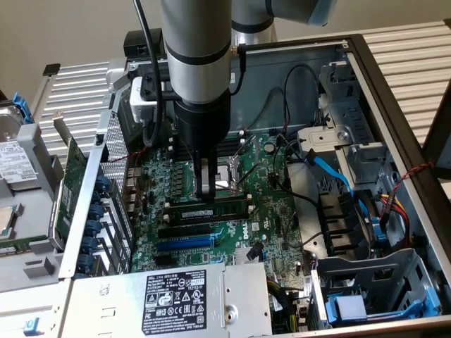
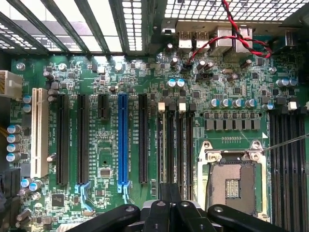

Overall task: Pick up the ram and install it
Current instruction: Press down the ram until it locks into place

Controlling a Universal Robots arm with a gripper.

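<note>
**End effector closed over the memory stick in the open computer case**

Starting at the exterior view's left, we see a grey metal drive cage with a white label (image 1: 14, 165) lying outside the case, then a wide green expansion card (image 1: 70, 186) standing on edge against the perforated steel wall. Further right lies the green motherboard (image 1: 151, 232), with a long blue plastic expansion slot (image 1: 184, 243) among black ones, and below it the silver power supply with a black-and-white label (image 1: 176, 299). Near the middle, the dark end effector (image 1: 206, 191) hangs straight down, its two fingers drawn together, with nothing between them that we can make out. Its tips are just above, perhaps touching, the ram (image 1: 211, 211), a long narrow green stick with a small white label (it lies along a memory slot beside the silver processor socket (image 1: 232, 176)). In the wrist view the end effector (image 2: 170, 193) sits over the black memory slots (image 2: 176, 145). Rightmost are blue flat cables (image 1: 338, 176) and a grey drive bay (image 1: 373, 274).
</note>
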